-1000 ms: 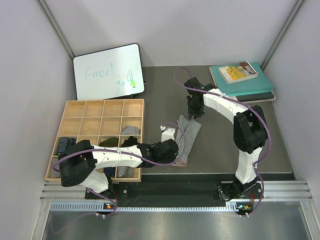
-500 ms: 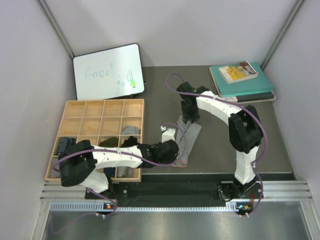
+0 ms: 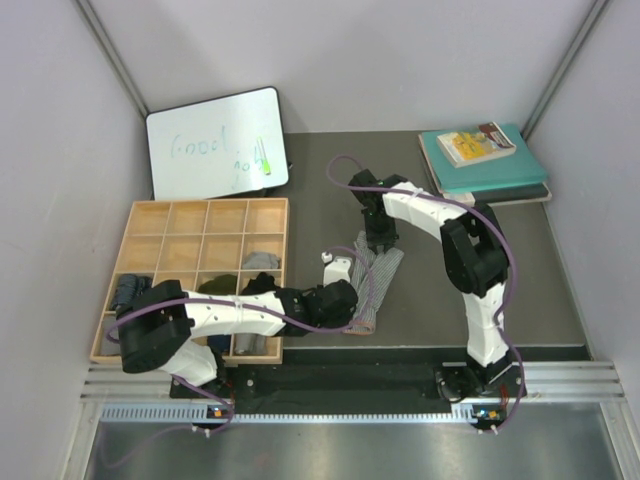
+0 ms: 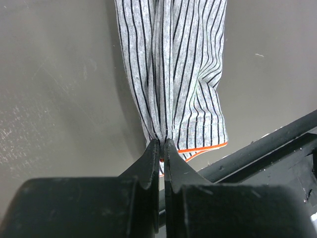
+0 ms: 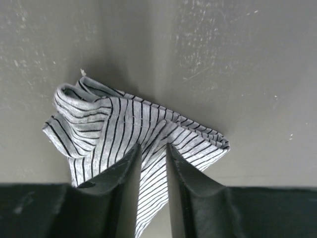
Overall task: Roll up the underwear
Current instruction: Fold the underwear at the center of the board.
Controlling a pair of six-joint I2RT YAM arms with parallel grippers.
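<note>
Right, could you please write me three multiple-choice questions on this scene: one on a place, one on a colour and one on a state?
1. Where does the stack of books lie on the table?
A) near left corner
B) the middle
C) far right corner

2. What colour is the trim on the near hem of the striped underwear?
A) orange
B) blue
C) green

3. How is the left gripper?
A) wide open above the cloth
B) shut on the underwear's near end
C) open, flat on bare table

Answers: 1 C, the books sit at the back by the right wall; 2 A, an orange line edges the hem; 3 B, its fingers pinch the cloth together.
</note>
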